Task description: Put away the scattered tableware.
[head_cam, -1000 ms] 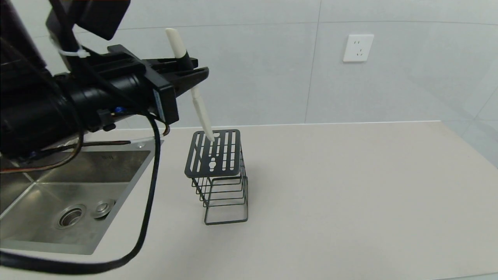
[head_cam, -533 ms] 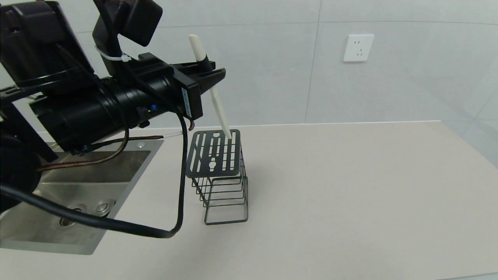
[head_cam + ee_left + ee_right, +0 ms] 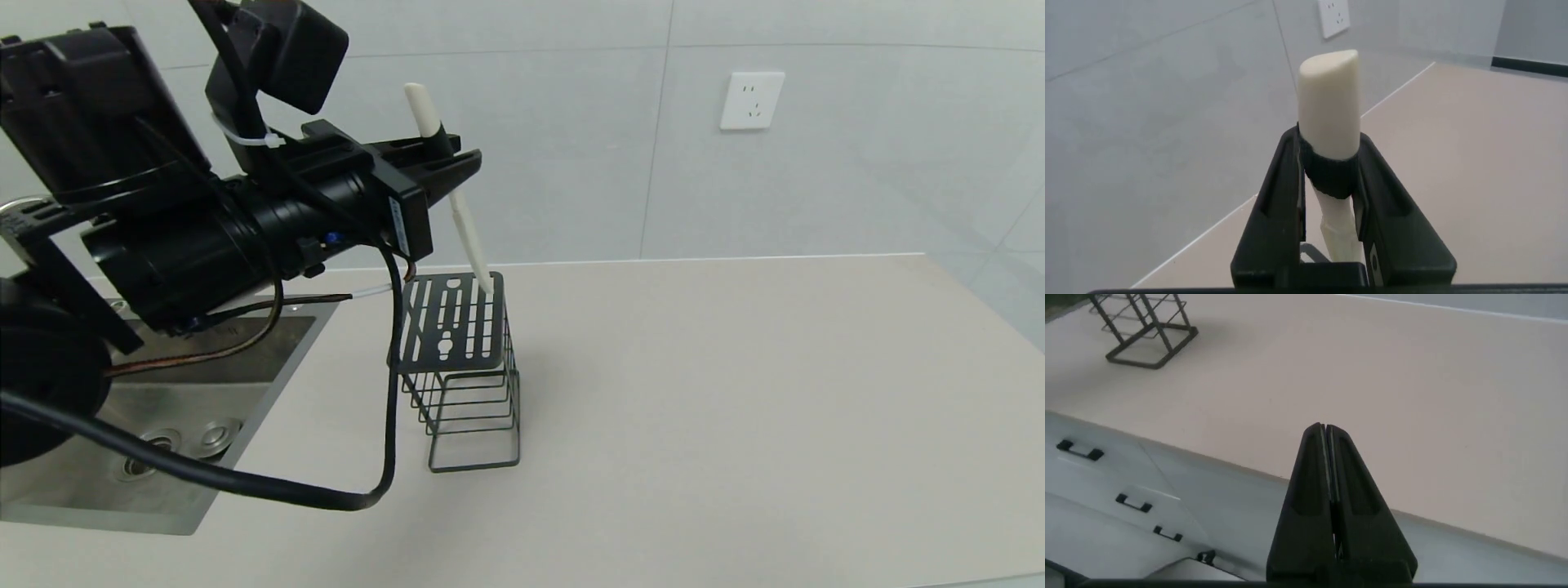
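My left gripper (image 3: 437, 159) is shut on a cream-white utensil (image 3: 469, 241) with a black band, held upright and slightly tilted. Its lower tip touches the far right corner of the slotted top of the black wire rack (image 3: 461, 371), which stands on the counter. In the left wrist view the utensil's rounded handle end (image 3: 1328, 98) sticks up between the fingers (image 3: 1282, 204) of the left gripper (image 3: 1328, 175). My right gripper (image 3: 1328, 490) hangs shut and empty off the counter's front edge, with the rack's base (image 3: 1147, 331) far off.
A steel sink (image 3: 155, 408) is set into the counter left of the rack. The beige countertop (image 3: 735, 392) stretches to the right, backed by a tiled wall with a socket (image 3: 751, 100). Cabinet drawer fronts with handles (image 3: 1131, 502) lie below the counter edge.
My left arm has carried the utensil to the right and slightly down, its tip shifting from the middle of the rack's top to the far right corner.
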You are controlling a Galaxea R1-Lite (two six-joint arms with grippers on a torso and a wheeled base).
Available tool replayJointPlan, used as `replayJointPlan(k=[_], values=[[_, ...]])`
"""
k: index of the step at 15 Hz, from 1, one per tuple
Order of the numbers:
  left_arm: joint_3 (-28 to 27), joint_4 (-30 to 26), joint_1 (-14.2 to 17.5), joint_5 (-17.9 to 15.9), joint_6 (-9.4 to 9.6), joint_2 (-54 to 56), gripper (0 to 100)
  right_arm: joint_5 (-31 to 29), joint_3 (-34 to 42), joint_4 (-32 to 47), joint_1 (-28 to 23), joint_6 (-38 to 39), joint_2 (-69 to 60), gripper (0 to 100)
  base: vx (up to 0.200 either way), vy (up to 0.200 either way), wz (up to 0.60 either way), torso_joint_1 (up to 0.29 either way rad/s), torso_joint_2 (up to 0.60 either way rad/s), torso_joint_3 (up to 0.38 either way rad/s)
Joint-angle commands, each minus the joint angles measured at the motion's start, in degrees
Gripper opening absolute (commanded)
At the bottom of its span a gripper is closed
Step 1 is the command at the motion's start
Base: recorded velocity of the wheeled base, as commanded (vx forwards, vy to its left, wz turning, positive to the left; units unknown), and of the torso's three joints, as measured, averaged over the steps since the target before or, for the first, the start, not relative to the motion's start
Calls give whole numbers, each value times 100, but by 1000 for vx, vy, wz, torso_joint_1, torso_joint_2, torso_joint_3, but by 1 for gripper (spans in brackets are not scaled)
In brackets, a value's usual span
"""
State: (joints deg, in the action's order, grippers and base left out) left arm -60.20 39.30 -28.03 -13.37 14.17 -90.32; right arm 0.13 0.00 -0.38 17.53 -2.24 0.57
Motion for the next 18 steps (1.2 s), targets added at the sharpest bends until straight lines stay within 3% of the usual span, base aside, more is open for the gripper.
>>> replayJointPlan(k=[1, 14, 15, 17, 18], values=[[-1, 42, -1, -87, -2, -153, 0, -22, 0, 29, -4, 189, -57, 0, 0, 0, 0, 0, 0, 0], [-317, 34, 122, -122, 16, -399, 0, -189, 0, 29, -66, 409, 136, 0, 0, 0, 0, 0, 0, 0], [-370, 34, 131, -122, 16, -407, 0, -207, 0, 29, -268, 444, 479, 0, 0, 0, 0, 0, 0, 0], [-352, 51, 122, -130, 7, -381, 0, -180, 0, 38, -1270, 347, 505, 0, 0, 0, 0, 0, 0, 0], [-361, 51, 131, -130, 7, -381, 0, -154, 0, 29, -1252, 180, 505, 0, 0, 0, 0, 0, 0, 0]])
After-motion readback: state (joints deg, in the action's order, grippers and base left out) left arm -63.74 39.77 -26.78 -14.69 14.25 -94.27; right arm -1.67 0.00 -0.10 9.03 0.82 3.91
